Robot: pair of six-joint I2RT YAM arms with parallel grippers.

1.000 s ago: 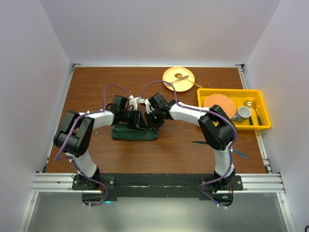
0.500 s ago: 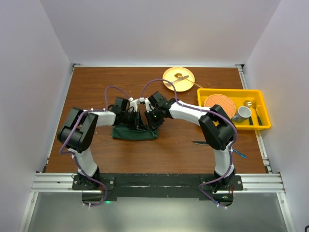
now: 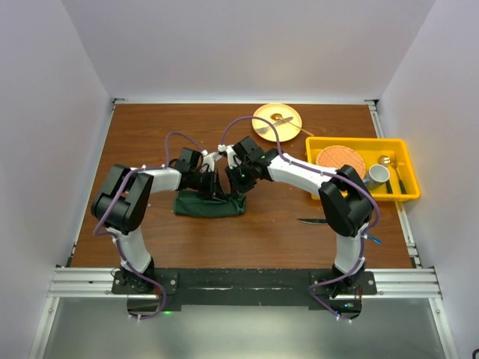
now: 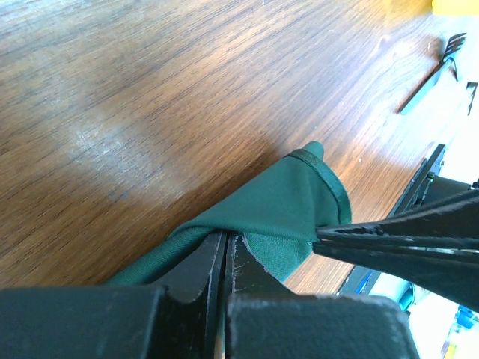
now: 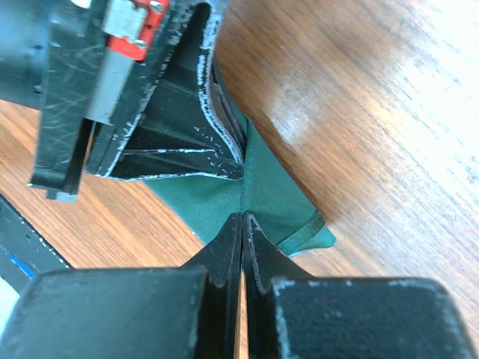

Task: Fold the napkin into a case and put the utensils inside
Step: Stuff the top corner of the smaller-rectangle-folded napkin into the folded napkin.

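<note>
The dark green napkin (image 3: 208,206) lies folded into a narrow strip at mid-table. Its right end is lifted. My left gripper (image 3: 218,188) is shut on a fold of that cloth (image 4: 277,209), with the pinch low in the left wrist view (image 4: 224,238). My right gripper (image 3: 235,187) is shut on the same raised end (image 5: 281,198), fingertip to fingertip with the left one (image 5: 243,217). The dark-handled knife (image 3: 310,221) lies on the table near the right arm. The blue fork (image 3: 372,239) lies at the front right.
A yellow plate (image 3: 290,125) with a metal utensil on it stands at the back. A yellow bin (image 3: 359,146) at the right holds an orange plate, a cup and cutlery with dark green handles. A slim utensil (image 4: 438,75) shows on the wood beyond the cloth.
Both grippers are now shut on the cloth's right end. The right arm's wrist and elbow have shifted slightly up and right; the left forearm has drawn in a little.
</note>
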